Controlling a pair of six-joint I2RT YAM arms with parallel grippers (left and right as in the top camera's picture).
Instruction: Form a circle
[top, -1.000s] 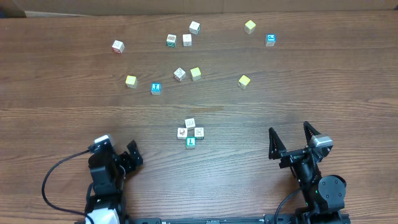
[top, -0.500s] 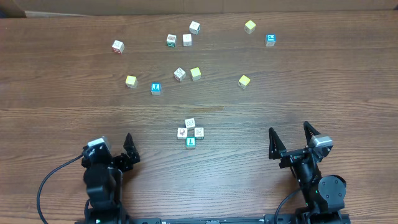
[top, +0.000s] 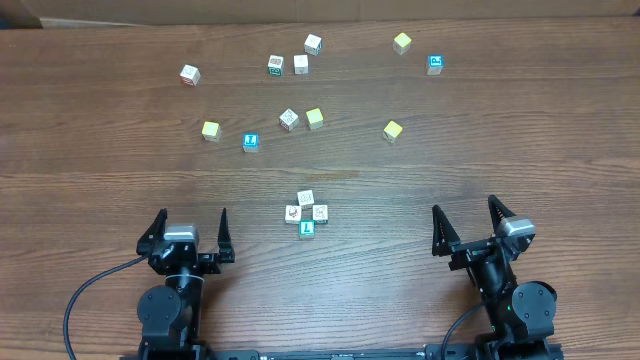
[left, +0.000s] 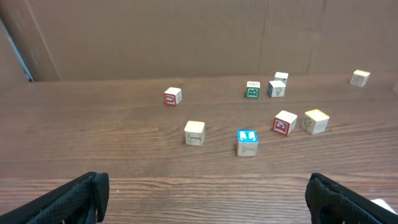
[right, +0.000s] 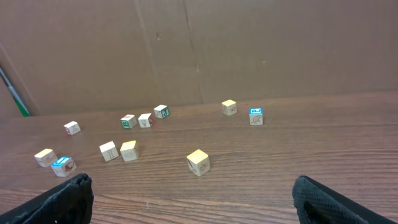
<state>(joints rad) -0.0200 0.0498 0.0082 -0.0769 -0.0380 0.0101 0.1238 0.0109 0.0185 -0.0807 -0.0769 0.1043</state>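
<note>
The circle (top: 306, 213) is a tight group of tiny cubes near the middle of the wooden table (top: 420, 170): three whitish printed ones and a green-faced one at the front. It shows whole only in the overhead view. My left gripper (top: 190, 220) stands open at the near edge, left of the group, and holds nothing. Its black fingers (left: 81, 196) frame bare wood in the left wrist view. My right gripper (top: 465, 210) stands open at the near right, also apart from the group, with only bare wood between its fingers (right: 320, 199).
Loose cubes lie scattered over the far half: yellow ones (top: 392, 130), (top: 315, 118), (top: 210, 130), blue-faced ones (top: 250, 142), (top: 435, 64), and whitish ones (top: 189, 74), (top: 289, 119). A cardboard wall (left: 186, 37) closes the far side.
My left arm has risen and tilted up from pointing downward to facing straight toward the far side, both fingers now in view. The right arm and the cubes have not moved.
</note>
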